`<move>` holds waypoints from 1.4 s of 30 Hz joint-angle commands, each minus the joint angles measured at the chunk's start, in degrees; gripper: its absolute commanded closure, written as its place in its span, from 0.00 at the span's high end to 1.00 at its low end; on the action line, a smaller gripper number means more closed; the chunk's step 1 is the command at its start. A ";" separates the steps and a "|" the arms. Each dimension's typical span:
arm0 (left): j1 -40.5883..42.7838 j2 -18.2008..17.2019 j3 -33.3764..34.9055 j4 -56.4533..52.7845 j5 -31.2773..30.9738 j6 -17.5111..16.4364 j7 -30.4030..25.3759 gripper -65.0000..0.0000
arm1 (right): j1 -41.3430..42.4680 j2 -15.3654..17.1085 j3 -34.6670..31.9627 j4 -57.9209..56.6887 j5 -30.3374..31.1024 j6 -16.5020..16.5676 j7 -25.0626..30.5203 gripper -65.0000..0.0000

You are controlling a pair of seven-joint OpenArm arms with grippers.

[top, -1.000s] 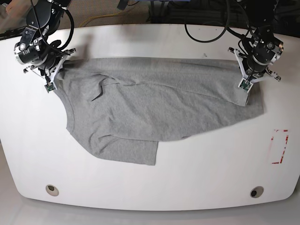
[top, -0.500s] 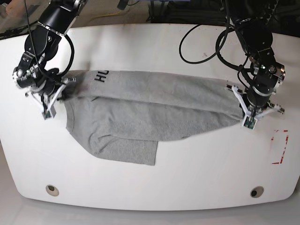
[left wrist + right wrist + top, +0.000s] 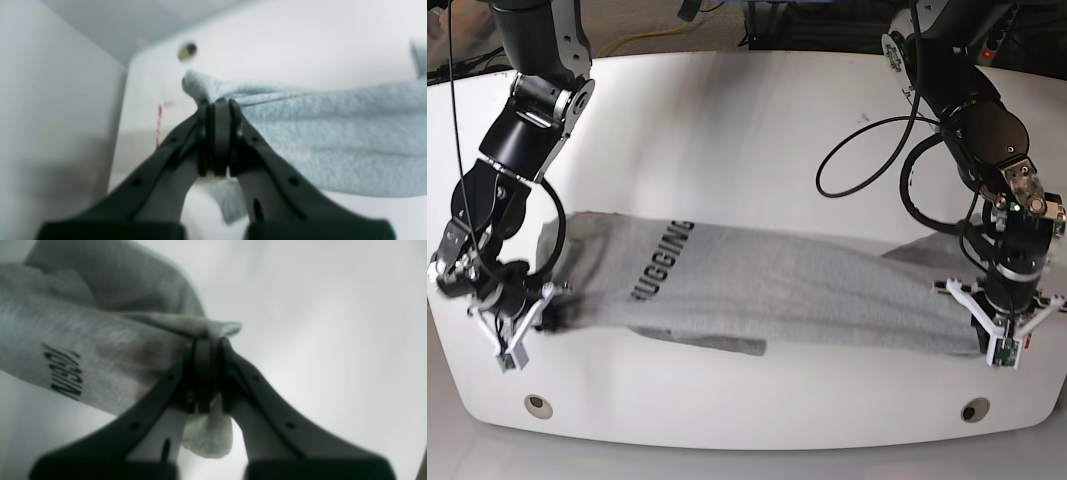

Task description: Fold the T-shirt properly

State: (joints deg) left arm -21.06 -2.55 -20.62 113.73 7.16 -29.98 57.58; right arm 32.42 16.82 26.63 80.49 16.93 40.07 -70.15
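Jaws pressed together on grey cloth mark both arms. At the left of the base view, the right gripper (image 3: 519, 330) is held well above the front left part of the table (image 3: 747, 110), pinching a bunched corner of the T-shirt (image 3: 807, 290). In the right wrist view the same gripper (image 3: 205, 343) has its dark jaws closed flat on a fold of the fabric, with a small flap of cloth poking out beyond the tips and another bit hanging beneath them; dark block lettering (image 3: 65, 373) shows on the cloth just to the left of the jaws.

Between the two arms the T-shirt hangs as a long band over the front half of the table, with the lettering (image 3: 664, 262) facing up near its left end. A looser layer of the shirt peeks out below the band near the middle.

At the right of the base view, the left gripper (image 3: 999, 335) holds the band's right end well above the table's front right part. In the left wrist view its jaws (image 3: 217, 106) are clamped on a puckered edge of the T-shirt (image 3: 333, 140), which stretches away to the right. Red tape marks (image 3: 160, 116) on the table show just left of the jaws, and a round hole (image 3: 187, 50) lies farther off.
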 commanded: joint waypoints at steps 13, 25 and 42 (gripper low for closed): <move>-28.04 -11.12 8.01 -0.63 0.01 1.10 0.40 0.00 | 26.52 7.23 -10.76 -1.06 1.40 -0.07 -3.12 0.00; -25.93 -12.09 11.52 -3.62 0.09 -10.02 0.40 0.00 | 17.55 9.86 -12.79 10.63 1.40 -0.07 -5.85 0.00; 7.04 -11.83 9.06 1.92 -0.17 -10.02 2.15 0.00 | -19.02 4.41 -2.32 28.22 1.40 -0.07 -5.85 0.00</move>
State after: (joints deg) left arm -14.63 -13.98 -9.89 114.61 6.72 -40.49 60.64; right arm 13.76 20.56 23.00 106.94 19.05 40.07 -76.62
